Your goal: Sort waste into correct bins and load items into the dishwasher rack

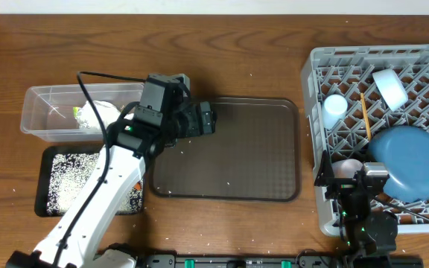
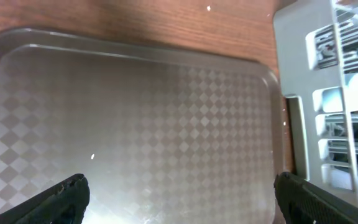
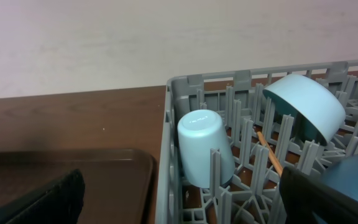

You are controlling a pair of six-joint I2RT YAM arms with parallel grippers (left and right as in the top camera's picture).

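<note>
The grey dishwasher rack [image 1: 313,134] at the right holds a large blue bowl [image 1: 410,162], a light blue cup [image 1: 334,109], a pale blue bowl [image 1: 390,88], a wooden chopstick [image 1: 365,115] and a white-pink cup [image 1: 348,168]. A crumpled wrapper [image 1: 95,115] lies in the clear tub [image 1: 39,112]. White rice [image 1: 69,179] covers the black tray [image 1: 45,160]. My left gripper [image 1: 208,119] [image 2: 182,190] hangs open over the brown serving tray, holding nothing. My right gripper [image 1: 348,180] [image 3: 182,196] is open at the rack's near left corner, facing the cup [image 3: 204,146] and bowl [image 3: 306,109].
The large brown serving tray [image 1: 229,160] [image 2: 166,99] lies between the bins and the rack, with a few stray white grains on it. The rack's wall [image 2: 303,43] stands just right of that tray. The wooden table [image 1: 222,45] runs behind everything.
</note>
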